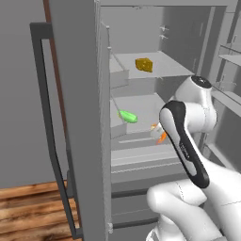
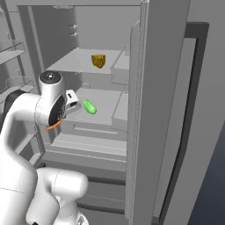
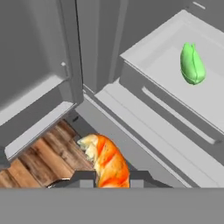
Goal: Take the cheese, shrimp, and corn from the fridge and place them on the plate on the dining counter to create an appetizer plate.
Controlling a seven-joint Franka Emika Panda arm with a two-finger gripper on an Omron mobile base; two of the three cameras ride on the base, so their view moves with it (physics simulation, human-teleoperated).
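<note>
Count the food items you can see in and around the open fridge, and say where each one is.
3. The cheese sits on the upper shelf, the corn on the shelf below, and the shrimp is held in the gripper. Others may be hidden.

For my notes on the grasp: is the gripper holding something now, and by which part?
Yes. The gripper holds the shrimp, clamped around its middle; one end sticks out past the fingers.
</note>
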